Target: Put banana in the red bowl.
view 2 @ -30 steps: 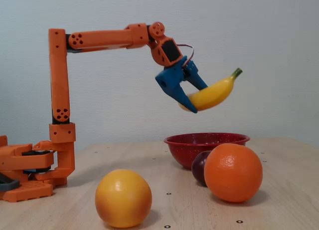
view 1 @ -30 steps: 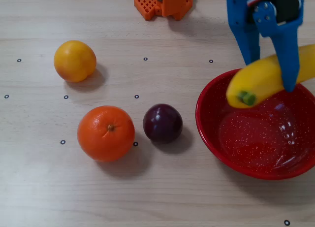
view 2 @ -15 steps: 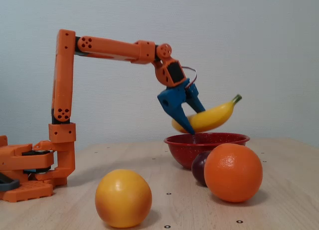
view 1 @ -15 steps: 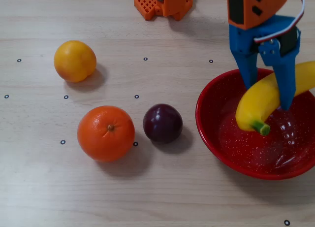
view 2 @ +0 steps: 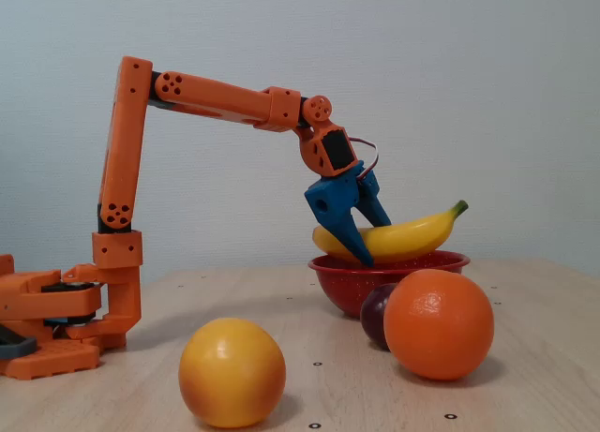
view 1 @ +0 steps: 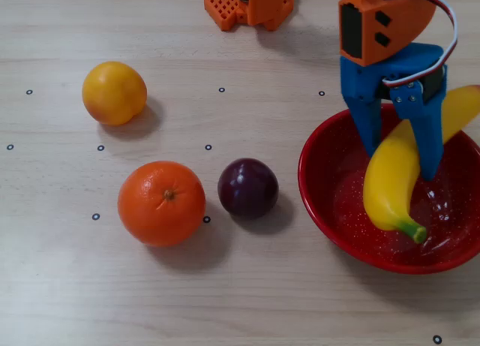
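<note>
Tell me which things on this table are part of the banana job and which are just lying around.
Part of the job:
- banana, held in the blue fingers of the gripper
- red bowl, right under it

Just lying around:
- big orange
- smaller yellow-orange fruit
- dark purple plum, beside the bowl

This looks like a hobby robotics bench or small lab corner, not a kitchen. The pale wood-grain surface (view 1: 247,301) is dotted with small black ring markers (view 1: 95,216) set out in a regular pattern, the sort used for calibration. At its far edge sits the orange 3D-printed base (view 1: 247,4) of a small arm (view 2: 211,96), clearly printed plastic with exposed screw holes and a loose servo cable (view 1: 442,16). Behind it there is only a plain, bare pale blue-grey wall (view 2: 469,76).
</note>
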You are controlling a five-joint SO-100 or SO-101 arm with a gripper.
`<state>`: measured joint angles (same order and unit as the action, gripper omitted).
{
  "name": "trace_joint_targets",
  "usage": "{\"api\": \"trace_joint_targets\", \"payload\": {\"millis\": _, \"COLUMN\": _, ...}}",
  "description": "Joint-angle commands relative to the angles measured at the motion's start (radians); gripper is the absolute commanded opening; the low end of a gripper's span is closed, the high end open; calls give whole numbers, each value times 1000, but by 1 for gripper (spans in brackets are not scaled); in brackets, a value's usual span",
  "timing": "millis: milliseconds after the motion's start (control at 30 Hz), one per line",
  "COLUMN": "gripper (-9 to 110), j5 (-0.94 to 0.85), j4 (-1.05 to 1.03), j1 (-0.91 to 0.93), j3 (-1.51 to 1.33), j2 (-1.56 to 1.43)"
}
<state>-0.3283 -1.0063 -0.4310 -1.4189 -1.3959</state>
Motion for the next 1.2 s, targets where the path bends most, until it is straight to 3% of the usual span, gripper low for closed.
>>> {"api": "trace_joint_targets", "payload": {"millis": 0, "gripper": 0, "j5": -49, "j4": 37, "j1": 28, "j3": 49, "j2": -63}}
{"api": "trace_joint_targets", "payload": {"millis": 267, "gripper": 4, "j5": -115, "j4": 49, "j1": 54, "j3": 49, "j2": -43}}
{"api": "trace_joint_targets", "payload": {"millis": 367, "gripper": 15, "j5": -118, "j4": 52, "j1": 63, "j3": 51, "j2": -38}}
{"api": "trace_joint_targets", "payload": {"millis": 533, "gripper": 22, "j5": -123, "j4": 58, "j1": 77, "j3": 54, "j2": -34}}
{"api": "trace_joint_targets", "payload": {"millis": 1167, "gripper": 26, "j5": -124, "j4": 52, "j1": 92, "j3": 143, "j2": -67}}
